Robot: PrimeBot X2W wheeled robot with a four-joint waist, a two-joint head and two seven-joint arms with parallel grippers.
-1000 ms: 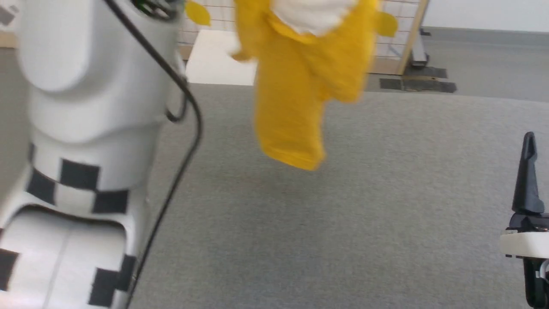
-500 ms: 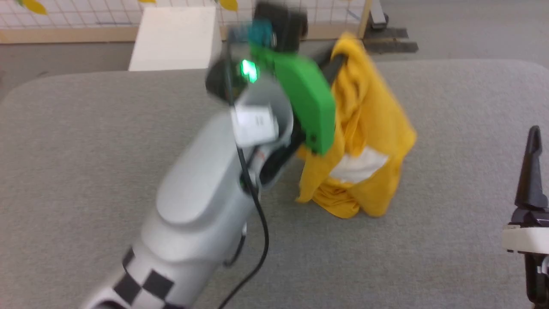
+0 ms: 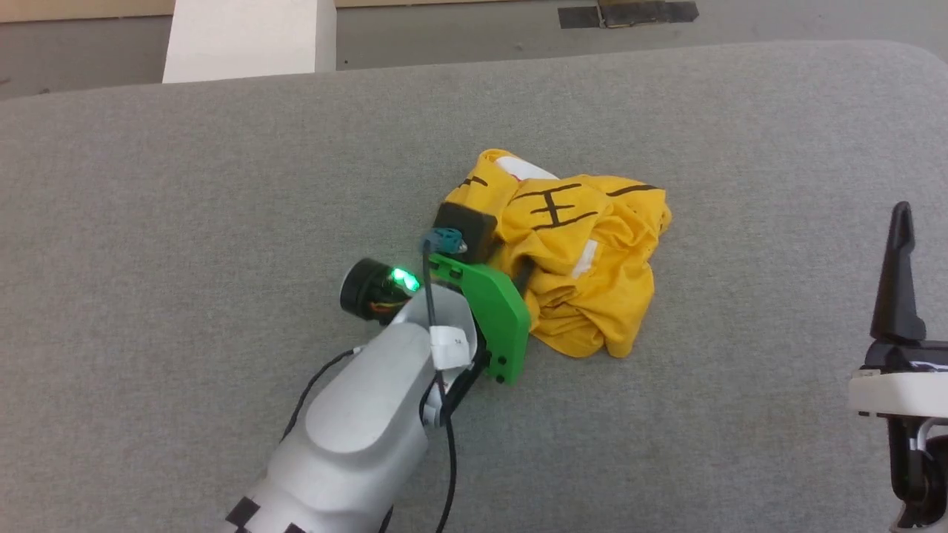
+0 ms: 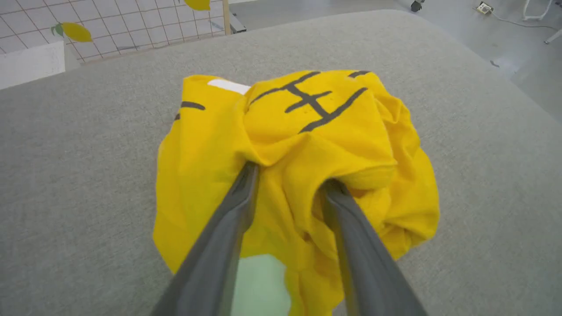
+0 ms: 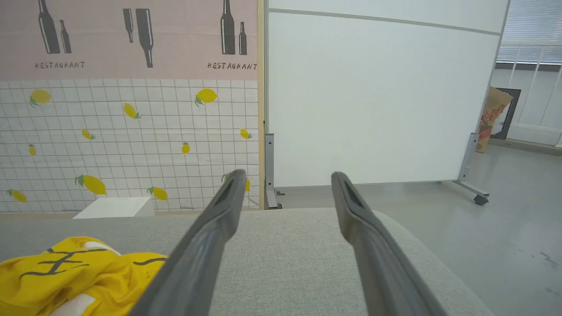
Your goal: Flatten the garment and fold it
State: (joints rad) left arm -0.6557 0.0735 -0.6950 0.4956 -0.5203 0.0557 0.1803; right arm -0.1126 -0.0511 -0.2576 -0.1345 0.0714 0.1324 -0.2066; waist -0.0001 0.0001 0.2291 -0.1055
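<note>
**Shirt** (image 4: 307, 118): a crumpled heap on the grey surface (image 4: 88, 175), lying at and just beyond the tips of the left gripper (image 4: 290, 175). The cloth looks light, limp and unlikely to slip, and is best taken at a hem or shoulder edge rather than the bunched middle. The left arm reaches forward and low, fingers apart, tips buried under a fold with nothing visibly pinched. The right gripper (image 5: 287, 177) points roughly level, fingers spread and empty, with the heap well to its left.

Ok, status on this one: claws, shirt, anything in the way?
Left claw open, tips in shirt folds. Right claw open, empty. Shirt crumpled on grey table, unfolded. Nothing in the way.
</note>
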